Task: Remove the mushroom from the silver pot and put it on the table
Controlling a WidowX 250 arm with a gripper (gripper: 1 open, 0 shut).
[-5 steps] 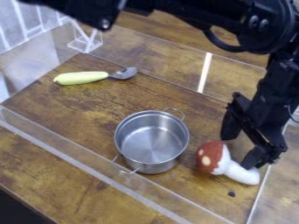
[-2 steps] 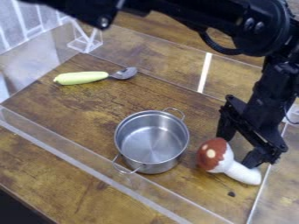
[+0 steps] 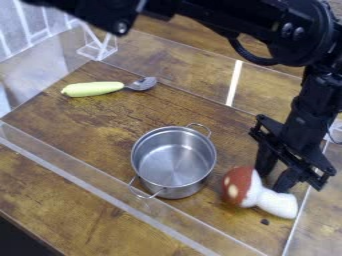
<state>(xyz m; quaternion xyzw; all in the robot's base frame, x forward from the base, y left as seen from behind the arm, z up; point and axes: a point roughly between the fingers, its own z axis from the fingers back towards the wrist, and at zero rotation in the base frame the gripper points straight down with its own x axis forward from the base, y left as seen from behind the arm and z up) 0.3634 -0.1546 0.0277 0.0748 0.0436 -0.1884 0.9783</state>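
Gripper (image 3: 283, 172) is black, comes in from the upper R side of the view & angles down over the mushroom (image 3: 257, 194), fingertips right at the toy. Jaws look parted, partly open; exact spread hard to read b/c the dark fingers overlap each other. They're touching or nearly touching the upper side of the mushroom, about where cap meets stem; can't tell if it's actually pinched. Mushroom lies on its side on the brown wooden desk (image 3: 100, 160), out of the pot, reddish-brown cap w/ pale spots toward the pot, thick white stem pointing to the lower R. Silver pot (image 3: 174, 162) stands upright just L of it, nothing visible inside, one side handle at the top rim, the other at the lower L. Hidden/cut off: part of the mushroom's upper edge is behind the fingers; inner faces of the fingers can't be made out; arm (image 3: 201, 15) runs off the top edge & the R edge, w/ a black cable looping near the wrist. Yellow-handled spoon (image 3: 110, 88) lies upper L, well apart from the pot, metal end toward the R. Clear acrylic wall (image 3: 114, 195) crosses the lower L, see-through, so its edges are hard to trace. Small dark spot on the wood below the mushroom, too small to ID.
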